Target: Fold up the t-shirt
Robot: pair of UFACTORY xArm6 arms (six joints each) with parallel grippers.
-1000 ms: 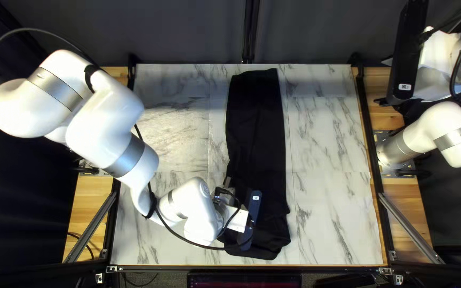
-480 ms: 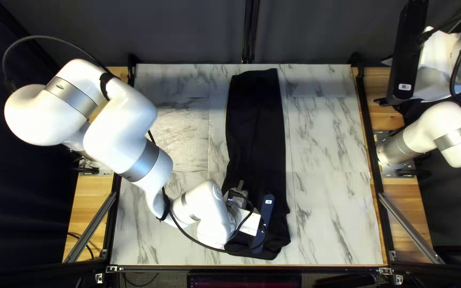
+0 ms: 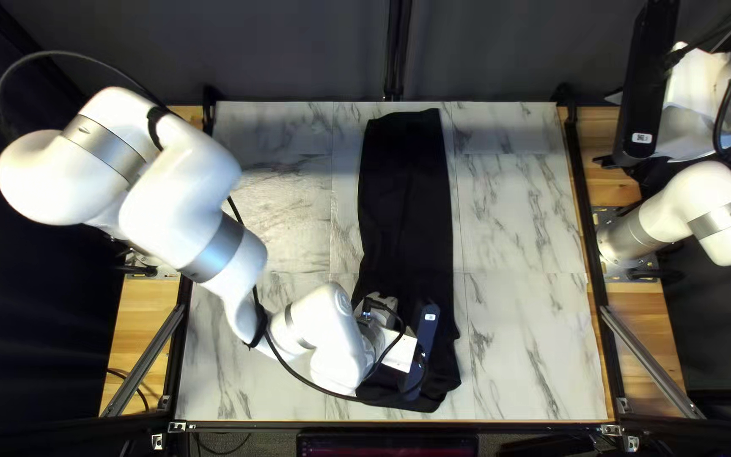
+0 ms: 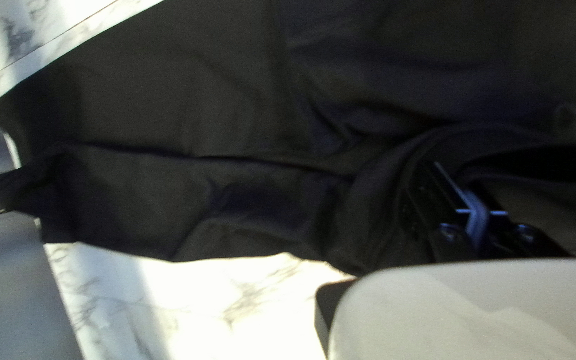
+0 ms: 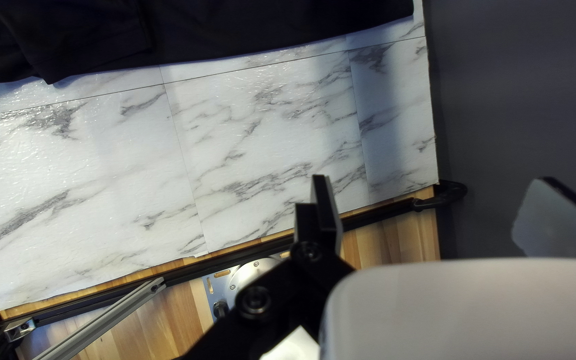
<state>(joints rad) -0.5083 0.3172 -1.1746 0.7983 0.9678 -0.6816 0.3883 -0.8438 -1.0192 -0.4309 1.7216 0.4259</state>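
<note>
Black cloth t-shirt (image 3: 406, 195): lengthwise at centre of frame, on the white marbled tabletop (image 3: 513, 228). Left claw (image 3: 398, 350): lower centre, at the shirt, fingers together; whether cloth is pinched cannot be told. Right claw (image 3: 609, 129): upper right, fingers spread wide.

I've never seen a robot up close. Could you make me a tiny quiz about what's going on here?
1. Pick one: what colour is the shirt?
A) White
B) Black
C) Red

2. True or false: the right gripper is open and away from the shirt.

3. Fill in the blank: the shirt lies on a tabletop with a ______ pattern, like veined stone.

Key: 1) B; 2) True; 3) marble
</note>
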